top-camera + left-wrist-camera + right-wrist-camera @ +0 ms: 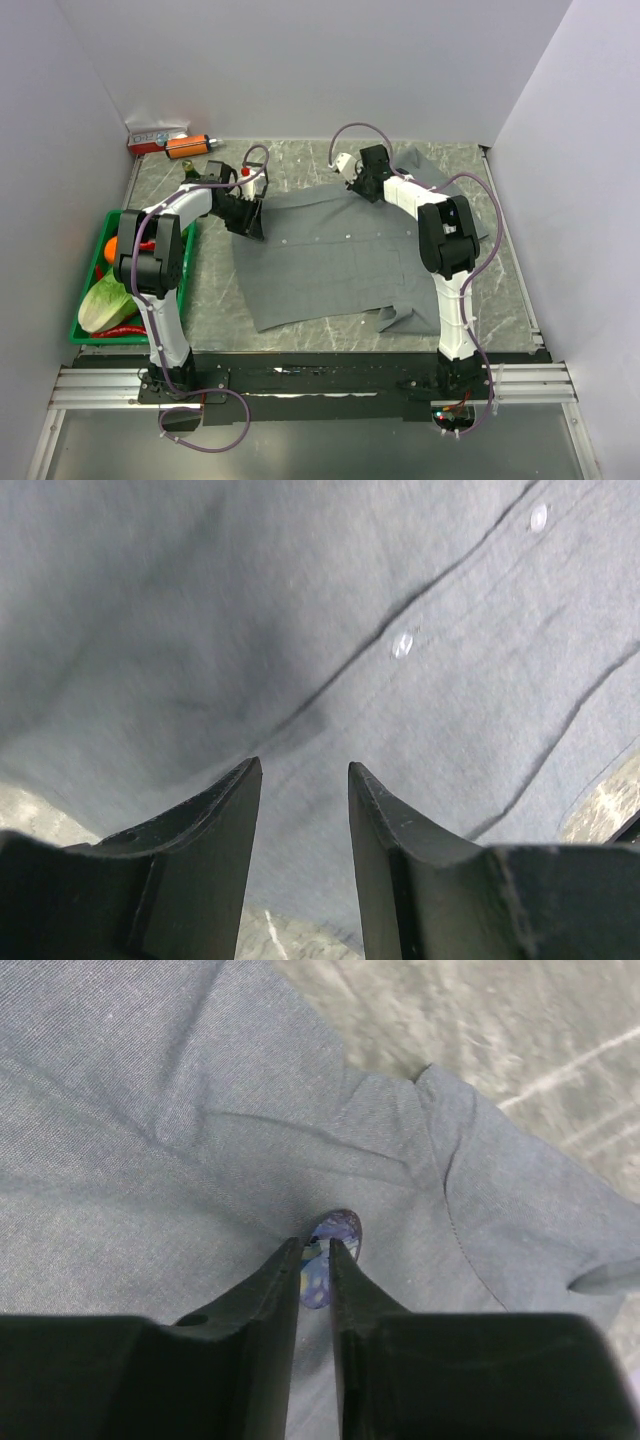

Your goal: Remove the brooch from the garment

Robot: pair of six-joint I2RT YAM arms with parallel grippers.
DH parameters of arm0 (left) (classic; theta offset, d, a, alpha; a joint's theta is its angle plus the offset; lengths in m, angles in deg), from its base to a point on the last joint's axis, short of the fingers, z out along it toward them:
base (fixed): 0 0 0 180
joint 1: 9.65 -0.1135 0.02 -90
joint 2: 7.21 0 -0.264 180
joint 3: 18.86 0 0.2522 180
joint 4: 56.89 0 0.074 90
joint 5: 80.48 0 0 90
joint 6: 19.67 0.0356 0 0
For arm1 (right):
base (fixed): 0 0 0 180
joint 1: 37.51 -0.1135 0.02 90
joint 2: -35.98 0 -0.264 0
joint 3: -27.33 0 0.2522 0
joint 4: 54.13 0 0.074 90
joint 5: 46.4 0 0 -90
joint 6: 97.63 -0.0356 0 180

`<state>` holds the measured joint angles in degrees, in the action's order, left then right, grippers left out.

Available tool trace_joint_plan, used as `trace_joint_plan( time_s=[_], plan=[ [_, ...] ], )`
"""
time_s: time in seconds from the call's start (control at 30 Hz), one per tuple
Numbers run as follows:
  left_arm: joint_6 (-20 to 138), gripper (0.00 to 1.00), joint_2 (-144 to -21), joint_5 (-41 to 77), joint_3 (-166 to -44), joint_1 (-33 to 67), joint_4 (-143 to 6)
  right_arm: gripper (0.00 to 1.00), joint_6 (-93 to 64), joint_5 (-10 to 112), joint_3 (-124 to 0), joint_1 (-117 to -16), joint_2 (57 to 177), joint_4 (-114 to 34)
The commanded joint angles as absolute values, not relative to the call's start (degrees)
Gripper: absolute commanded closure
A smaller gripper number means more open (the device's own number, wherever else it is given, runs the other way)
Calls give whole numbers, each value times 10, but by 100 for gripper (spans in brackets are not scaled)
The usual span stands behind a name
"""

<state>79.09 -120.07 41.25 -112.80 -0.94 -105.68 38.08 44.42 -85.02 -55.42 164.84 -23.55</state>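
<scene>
Seen from above, a green crate (104, 215) sits at the left edge of the grey marbled desk (215, 300). It holds a pale green cabbage (107, 303), a red chilli (125, 328) and an orange (112, 248) partly hidden by the left arm. In the far left corner lie a red and white box (155, 137) and a small orange object (190, 146), too small to identify. The grey garment (330, 260) is spread across the middle of the desk. The left gripper (247, 218) is down at the garment's left edge. Its wrist camera shows the jaws apart over the cloth, with two white buttons (402, 645) beyond. The right gripper (358, 178) is at the garment's far edge and covers the brooch from above. Its wrist camera shows the jaws nearly together, closing on the brooch (340, 1227), a dark bluish disc half hidden between the tips. Whether it is pinned to the cloth cannot be made out.
</scene>
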Motion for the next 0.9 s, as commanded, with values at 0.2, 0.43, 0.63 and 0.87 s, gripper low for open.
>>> trace_joint_plan(
  time_s=[0.2, 0.43, 0.63, 0.87],
  plan=[
    [782, 54, -1204, 434, -1152, -9, -1059, 90, 359, 367, -906, -554, 1668, -239],
    [782, 54, -1207, 435, -1155, -9, -1061, 100, 346, 342, -930, -553, 1689, -203],
    [782, 54, -1206, 443, -1162, -9, -1063, 100, 318, 364, -928, -554, 1673, -171],
    [777, 54, -1193, 459, -1162, -9, -1060, 100, 252, 506, -842, -564, 1535, -172]
  ],
)
